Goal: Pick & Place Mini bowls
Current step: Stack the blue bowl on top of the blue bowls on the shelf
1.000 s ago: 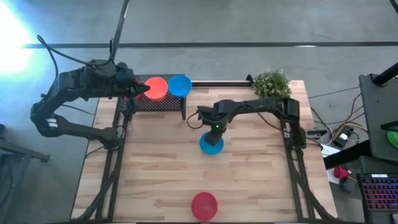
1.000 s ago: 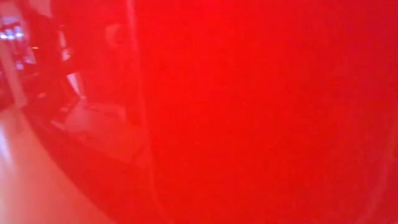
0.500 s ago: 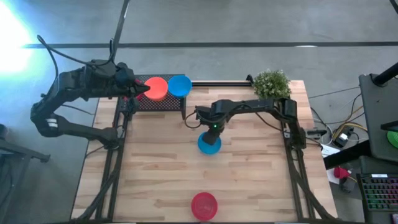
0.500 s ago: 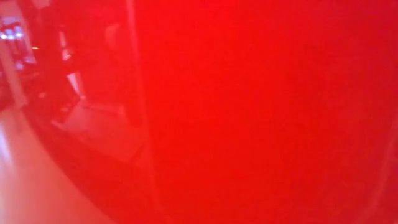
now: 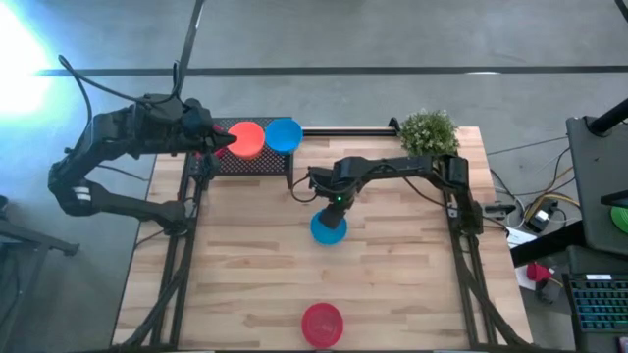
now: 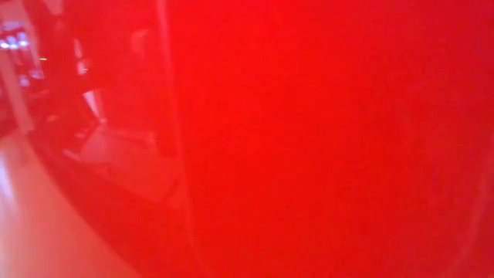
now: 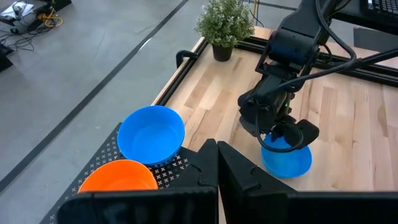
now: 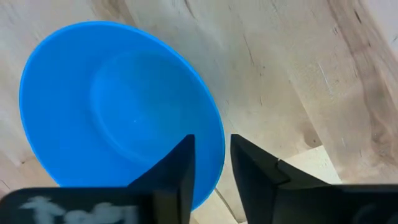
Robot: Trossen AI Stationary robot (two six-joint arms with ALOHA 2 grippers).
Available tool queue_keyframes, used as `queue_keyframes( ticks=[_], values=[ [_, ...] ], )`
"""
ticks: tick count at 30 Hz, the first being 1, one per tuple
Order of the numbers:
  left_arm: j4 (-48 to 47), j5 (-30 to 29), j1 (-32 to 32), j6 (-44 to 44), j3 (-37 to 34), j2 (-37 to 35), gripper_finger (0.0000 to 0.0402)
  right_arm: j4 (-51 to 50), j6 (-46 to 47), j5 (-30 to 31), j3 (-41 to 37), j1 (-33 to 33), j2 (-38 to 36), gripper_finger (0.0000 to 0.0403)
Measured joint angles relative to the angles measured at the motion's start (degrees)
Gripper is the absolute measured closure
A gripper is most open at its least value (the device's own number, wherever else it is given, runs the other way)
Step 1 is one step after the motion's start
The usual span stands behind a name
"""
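Observation:
A blue mini bowl (image 5: 329, 229) sits open side up on the wooden table near its middle. My right gripper (image 8: 212, 140) points down over it, open. One finger (image 8: 180, 168) stands inside the bowl's rim and the other (image 8: 249, 171) outside, with a gap on both sides. An orange mini bowl (image 5: 246, 138) and another blue one (image 5: 284, 134) rest on a black perforated platform (image 5: 250, 163) at the far left. My left gripper (image 7: 217, 152) hovers shut above that platform, beside the orange bowl. A red mini bowl (image 5: 322, 324) lies at the near edge.
A small green potted plant (image 5: 429, 130) stands at the far right corner. The red bowl (image 6: 309, 139) sits right in front of the low camera and fills that view. Bare wood lies between the middle blue bowl and the red one.
My right gripper and the blue bowl under it have shifted a little toward the table's left edge. My left arm has kept still.

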Motion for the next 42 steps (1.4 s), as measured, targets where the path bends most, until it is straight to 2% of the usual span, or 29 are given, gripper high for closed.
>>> queue_keyframes(
  ticks=[6, 11, 17, 22, 31, 42],
  values=[
    [0.0, 0.0, 0.0, 0.0, 0.0, 0.1, 0.0401, -1.3, -0.1, -0.1, 0.6, -0.3, -0.5, 0.0277],
    [-0.4, 0.0, 0.0, -0.7, -0.5, 1.0, 0.0402, -1.5, -4.8, 0.0, 1.1, -0.6, -4.1, 0.0268],
    [-0.5, 0.6, 0.0, -2.1, -3.0, 2.6, 0.0402, -1.3, -5.4, 0.6, 1.1, -0.6, -12.4, 0.0274],
    [-0.3, 1.4, 0.0, -3.8, -5.3, 4.6, 0.0402, -1.1, -5.4, 4.4, 1.1, -0.6, -20.2, 0.028],
    [3.3, 2.3, -2.2, -8.5, -11.3, 9.9, 0.0402, -1.0, -5.4, 7.7, 0.9, 0.6, -31.0, 0.0277],
    [9.8, 3.2, -7.8, -22.6, -14.9, 20.5, 0.0402, -1.1, -9.5, 7.7, 0.8, 5.5, -37.3, 0.028]
  ],
)
